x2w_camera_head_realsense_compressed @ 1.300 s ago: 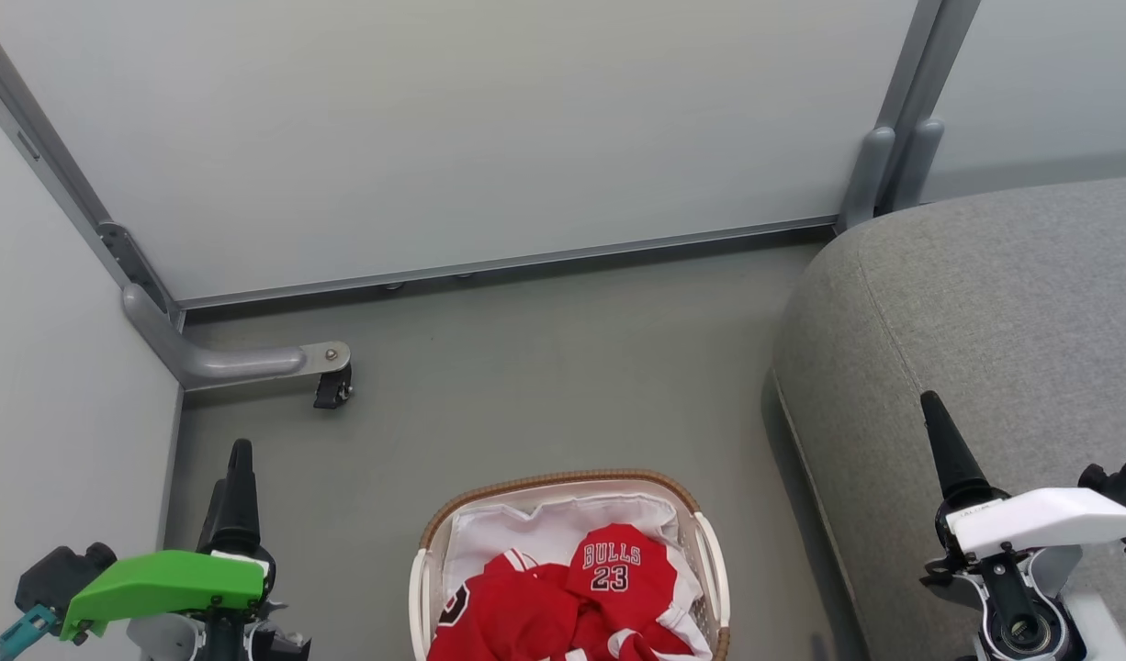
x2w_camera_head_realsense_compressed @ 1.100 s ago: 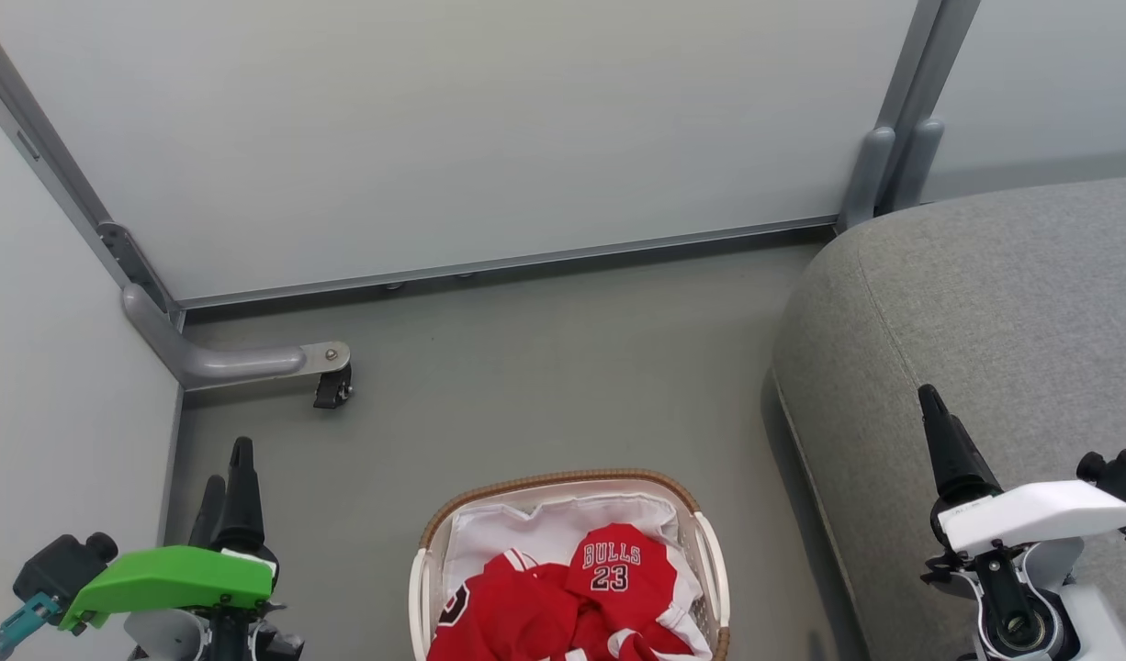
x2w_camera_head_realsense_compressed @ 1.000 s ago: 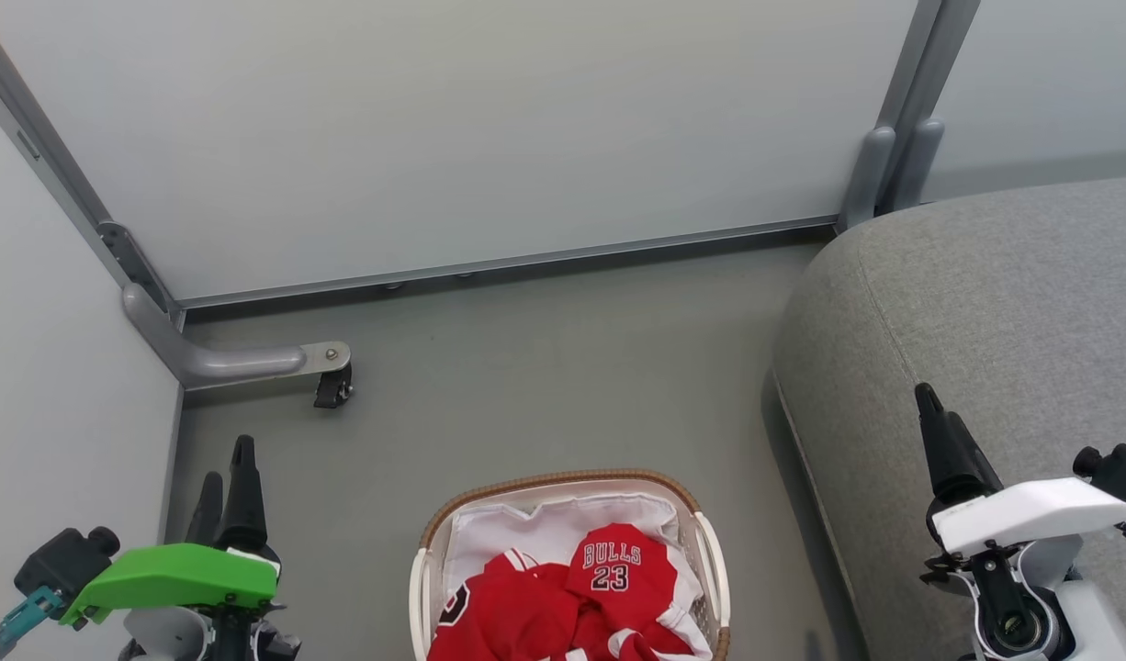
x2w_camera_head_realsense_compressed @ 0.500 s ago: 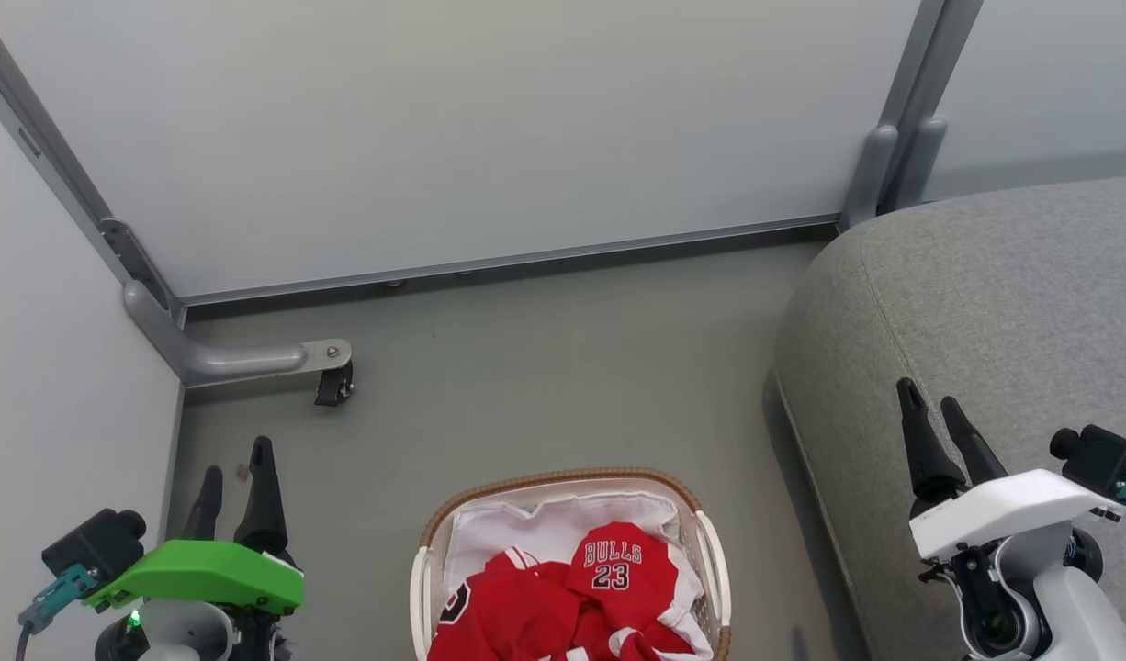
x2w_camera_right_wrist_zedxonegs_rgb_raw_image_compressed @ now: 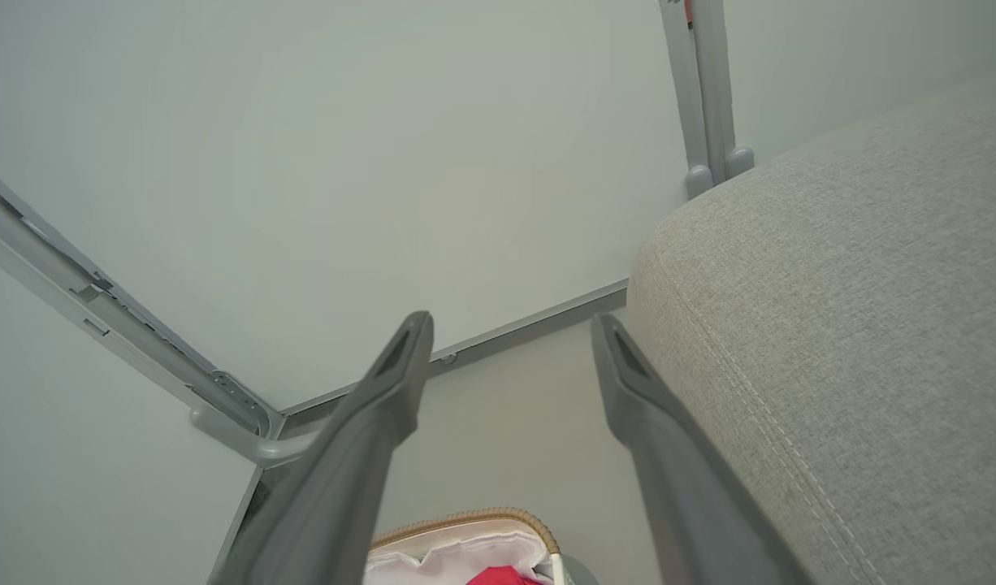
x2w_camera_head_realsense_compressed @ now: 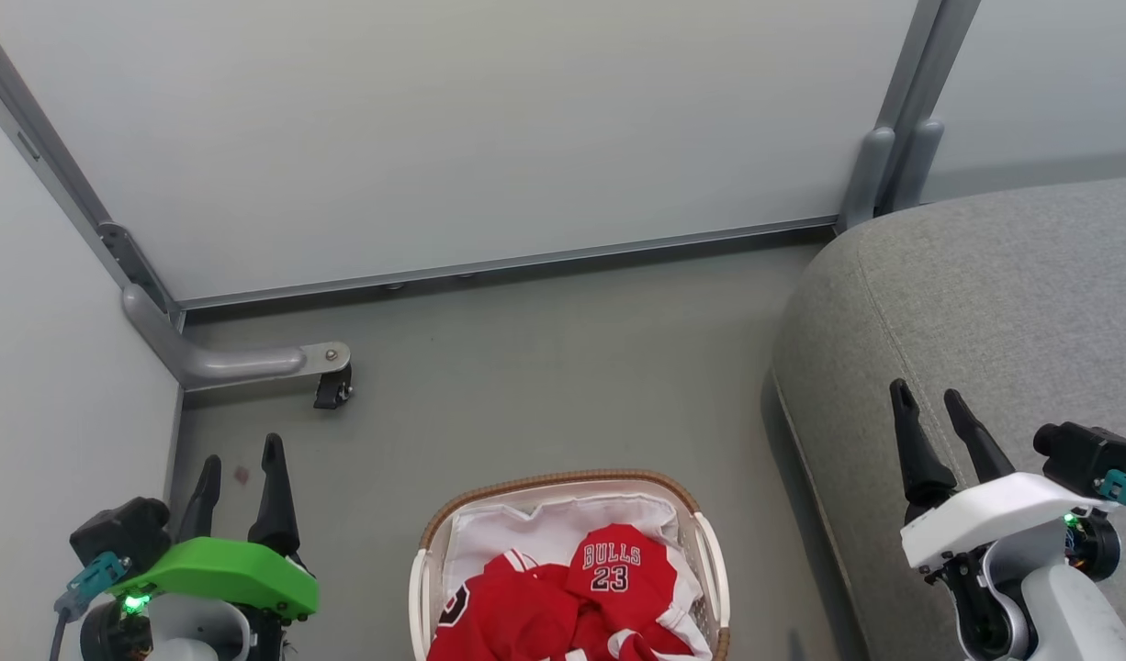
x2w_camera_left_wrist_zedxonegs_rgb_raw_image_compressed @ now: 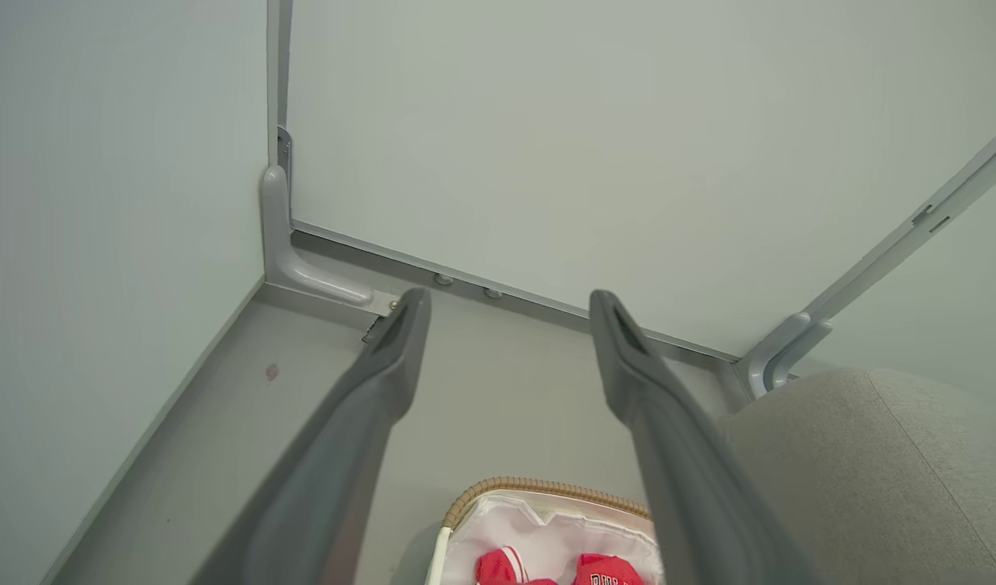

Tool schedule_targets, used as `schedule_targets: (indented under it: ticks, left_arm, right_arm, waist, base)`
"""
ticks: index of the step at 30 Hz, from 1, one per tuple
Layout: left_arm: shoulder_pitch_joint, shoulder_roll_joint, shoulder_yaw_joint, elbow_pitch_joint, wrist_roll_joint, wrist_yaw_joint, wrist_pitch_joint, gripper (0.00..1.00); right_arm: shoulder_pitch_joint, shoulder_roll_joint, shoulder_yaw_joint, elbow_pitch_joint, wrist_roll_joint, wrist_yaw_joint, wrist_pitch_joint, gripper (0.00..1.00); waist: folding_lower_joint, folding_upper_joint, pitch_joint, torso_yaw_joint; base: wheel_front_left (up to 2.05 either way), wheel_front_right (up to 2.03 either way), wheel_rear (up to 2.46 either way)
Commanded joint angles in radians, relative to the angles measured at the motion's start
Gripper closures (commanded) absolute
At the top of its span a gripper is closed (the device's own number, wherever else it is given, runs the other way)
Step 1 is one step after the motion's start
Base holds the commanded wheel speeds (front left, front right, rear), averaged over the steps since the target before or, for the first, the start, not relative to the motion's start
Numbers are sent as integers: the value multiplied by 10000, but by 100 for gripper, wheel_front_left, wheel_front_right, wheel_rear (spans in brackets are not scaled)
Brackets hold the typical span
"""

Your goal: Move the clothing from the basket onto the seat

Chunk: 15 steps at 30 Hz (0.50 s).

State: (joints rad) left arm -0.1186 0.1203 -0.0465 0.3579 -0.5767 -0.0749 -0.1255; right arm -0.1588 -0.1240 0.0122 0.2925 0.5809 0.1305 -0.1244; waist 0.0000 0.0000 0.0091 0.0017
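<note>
Red clothing (x2w_camera_head_realsense_compressed: 572, 601) lettered "BULLS 23" lies heaped in the white basket (x2w_camera_head_realsense_compressed: 563, 482) with its brown woven rim, at the bottom centre of the head view. The grey seat (x2w_camera_head_realsense_compressed: 1004, 294) fills the right side. My left gripper (x2w_camera_head_realsense_compressed: 242, 448), under a green cover, hangs open to the left of the basket, above the floor. My right gripper (x2w_camera_head_realsense_compressed: 928, 397), under a white cover, hangs open over the seat's front part. The left wrist view shows the basket (x2w_camera_left_wrist_zedxonegs_rgb_raw_image_compressed: 539, 491) and clothing (x2w_camera_left_wrist_zedxonegs_rgb_raw_image_compressed: 604, 569) below the open fingers (x2w_camera_left_wrist_zedxonegs_rgb_raw_image_compressed: 384, 366). The right wrist view shows the basket rim (x2w_camera_right_wrist_zedxonegs_rgb_raw_image_compressed: 465, 524) and seat (x2w_camera_right_wrist_zedxonegs_rgb_raw_image_compressed: 855, 309).
Pale partition panels (x2w_camera_head_realsense_compressed: 453, 128) close off the back and left. A grey partition foot with a black caster (x2w_camera_head_realsense_compressed: 329, 390) stands on the floor at the left. A grey upright post (x2w_camera_head_realsense_compressed: 894, 156) meets the floor behind the seat. A small reddish spot (x2w_camera_head_realsense_compressed: 242, 475) marks the floor.
Both grippers have turned about their wrists, so each now shows two spread fingers side by side. The right gripper has drifted a little left. Basket and clothing have stayed put.
</note>
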Motion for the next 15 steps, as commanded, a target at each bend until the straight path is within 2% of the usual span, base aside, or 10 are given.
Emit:
schedule_targets:
  ticks: [1,15]
  left_arm:
    - [-214,123,-51,-110,317,68,-121,0]
    - [-38,226,-314,-36,1802,237,-480,0]
  right_arm:
    - [-130,-77,24,-88,-321,2,-131,0]
    - [66,-8,36,24,-1922,2,-488,0]
  waist:
    - [0,0,-5,-1]
    - [0,0,-74,10]
  base:
    - [0,0,0]
    - [0,0,0]
